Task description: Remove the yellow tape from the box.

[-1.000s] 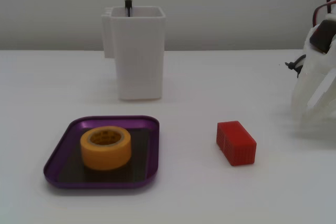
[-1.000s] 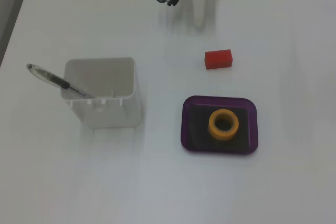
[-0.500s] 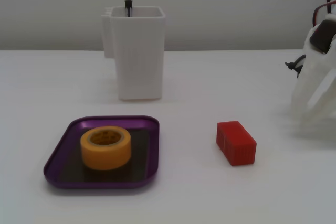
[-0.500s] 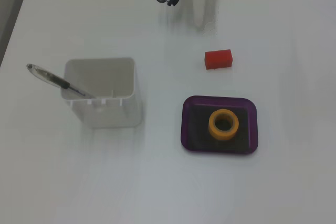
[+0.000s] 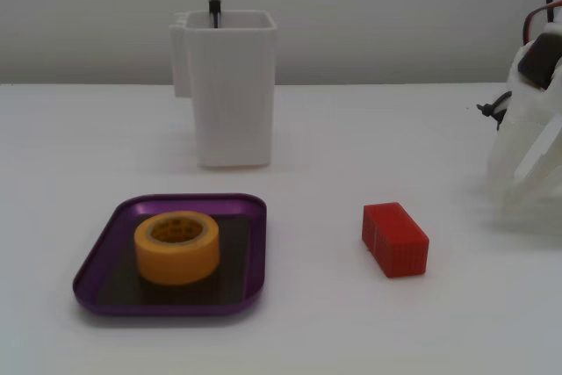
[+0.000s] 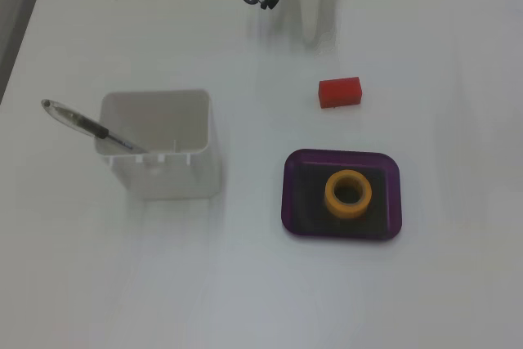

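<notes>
The yellow tape (image 5: pixel 176 247) is a ring-shaped roll lying flat inside the purple box (image 5: pixel 101 252), a shallow tray with a dark bottom, at the front left of a fixed view. In the other fixed view, which looks down from above, the tape (image 6: pixel 348 193) sits in the middle of the box (image 6: pixel 292 194). My white gripper (image 6: pixel 310 30) is at the top of that view, well apart from the box, and its fingers read as one tapered tip. It holds nothing. It is blurred at the right edge of a fixed view (image 5: pixel 524 195).
A red ribbed block (image 5: pixel 395 239) lies on the white table between the gripper and the box, also in the view from above (image 6: pixel 339 92). A tall white square container (image 5: pixel 226 85) with a pen (image 6: pixel 82 124) in it stands behind the box.
</notes>
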### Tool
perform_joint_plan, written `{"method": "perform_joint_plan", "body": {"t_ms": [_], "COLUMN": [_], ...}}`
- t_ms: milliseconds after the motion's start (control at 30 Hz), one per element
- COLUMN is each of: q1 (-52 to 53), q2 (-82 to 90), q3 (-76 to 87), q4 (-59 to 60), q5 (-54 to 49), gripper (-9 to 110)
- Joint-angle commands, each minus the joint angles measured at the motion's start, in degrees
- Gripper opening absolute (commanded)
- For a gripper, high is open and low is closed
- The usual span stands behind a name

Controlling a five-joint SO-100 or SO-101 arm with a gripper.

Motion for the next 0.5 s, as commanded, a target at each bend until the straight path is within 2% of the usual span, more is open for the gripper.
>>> {"method": "perform_joint_plan", "body": {"t_ms": [0,467], "q1": [-0.26,0.18], "q2": [3.87,3.87], "q3": [0.26,-4.75], "q4": [-0.97,-3.96], "q5": [-0.35,0.18], "gripper": [0,0]}}
